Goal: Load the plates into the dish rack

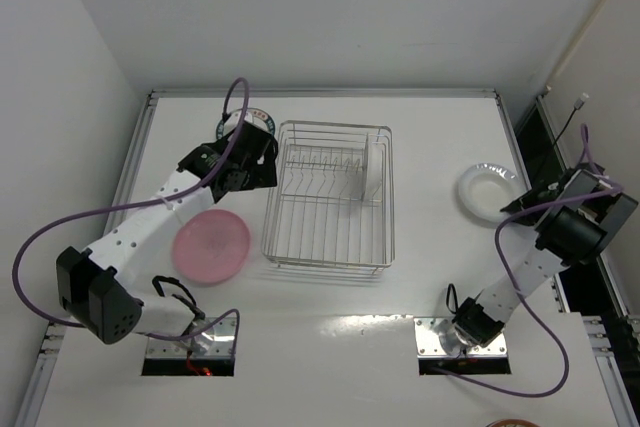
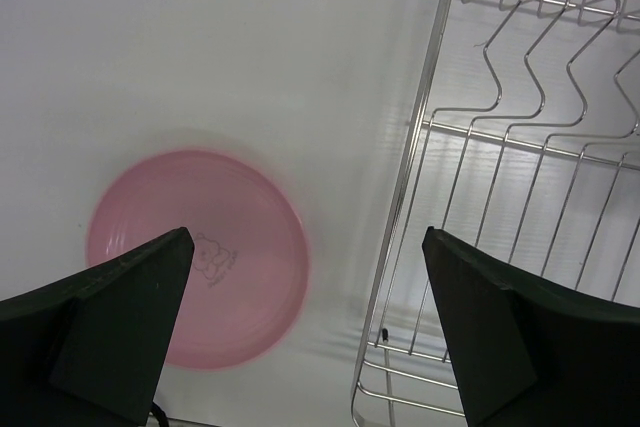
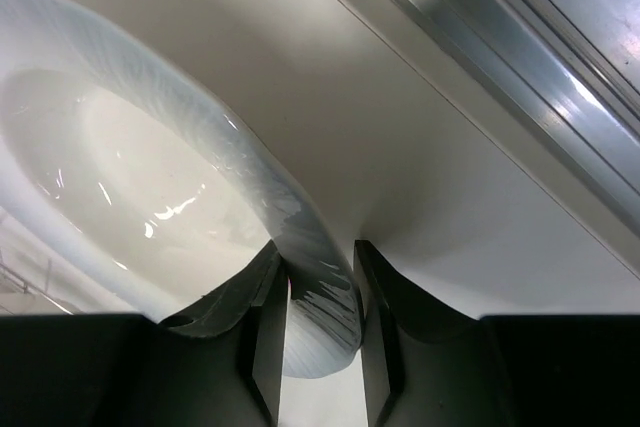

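A white ribbed-rim plate (image 1: 484, 190) is held tilted at the right of the table. My right gripper (image 1: 522, 205) is shut on its right rim. In the right wrist view the rim of this plate (image 3: 150, 177) passes between the two fingers of the gripper (image 3: 317, 247). A pink plate (image 1: 211, 246) lies flat left of the dish rack (image 1: 330, 265). My left gripper (image 1: 256, 161) hangs open and empty above the rack's left edge. The left wrist view shows the pink plate (image 2: 215, 247) and the rack's wire (image 2: 420, 127) below the open gripper (image 2: 306, 237). A white plate (image 1: 374, 169) stands upright in the rack. A blue-rimmed plate (image 1: 259, 115) is mostly hidden under the left arm.
A raised metal rail (image 3: 500, 57) runs along the table's right edge, close behind the ribbed plate. The two arm bases (image 1: 190, 337) (image 1: 465, 332) sit at the near edge. White walls enclose the table on the left and back.
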Robot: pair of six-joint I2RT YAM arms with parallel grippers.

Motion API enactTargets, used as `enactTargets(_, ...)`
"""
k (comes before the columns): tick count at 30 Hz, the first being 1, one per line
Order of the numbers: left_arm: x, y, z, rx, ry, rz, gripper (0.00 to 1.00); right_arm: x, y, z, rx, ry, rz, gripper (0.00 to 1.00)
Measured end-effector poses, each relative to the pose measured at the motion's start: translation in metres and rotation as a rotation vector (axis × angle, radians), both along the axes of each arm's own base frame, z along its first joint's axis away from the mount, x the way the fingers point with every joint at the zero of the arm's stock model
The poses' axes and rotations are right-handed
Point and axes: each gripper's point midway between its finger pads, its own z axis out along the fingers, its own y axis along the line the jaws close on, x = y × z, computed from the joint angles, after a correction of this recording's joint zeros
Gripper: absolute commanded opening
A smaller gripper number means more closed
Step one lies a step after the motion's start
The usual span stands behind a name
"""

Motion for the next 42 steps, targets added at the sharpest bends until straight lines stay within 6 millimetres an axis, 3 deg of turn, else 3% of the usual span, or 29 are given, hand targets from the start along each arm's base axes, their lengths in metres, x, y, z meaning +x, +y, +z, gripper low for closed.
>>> enactTargets(4,0.001,-0.001,-0.004,0.005,0.011,-0.002,1.0,0.001,0.003,0.005,-0.028,-0.01,0.009,0.0)
enactTargets(8,0.0,-0.002,-0.004,0.0,0.014,-0.007,1.0,0.008,0.014,0.031,-0.146,-0.017,0.048,0.0)
enactTargets(12,0.0,-0.006,-0.005,-0.015,0.021,-0.018,1.0,0.032,0.043,0.067,-0.255,-0.094,0.124,0.0)
enactTargets(14,-0.001,-0.008,-0.005,-0.027,0.025,-0.027,1.0,0.041,0.06,0.075,-0.261,-0.135,0.152,0.0)
enactTargets(26,-0.007,-0.008,-0.001,-0.052,0.015,-0.039,1.0,0.055,0.108,0.065,-0.192,-0.236,0.236,0.0)
enactTargets(32,-0.008,-0.003,0.007,-0.05,-0.015,-0.026,1.0,0.045,0.119,0.087,-0.244,-0.137,0.308,0.0)
enactTargets(34,-0.008,-0.003,0.008,-0.05,-0.02,-0.024,1.0,0.044,0.119,0.113,-0.3,-0.123,0.318,0.0)
enactTargets(36,-0.009,-0.002,0.009,-0.051,-0.023,-0.023,1.0,0.046,0.115,0.153,-0.381,-0.151,0.305,0.0)
enactTargets(40,-0.01,-0.002,0.007,-0.052,-0.018,-0.023,1.0,0.049,0.117,0.258,-0.582,-0.255,0.235,0.0)
enactTargets(42,-0.01,-0.003,0.007,-0.056,-0.018,-0.024,1.0,0.051,0.133,0.313,-0.646,-0.343,0.228,0.0)
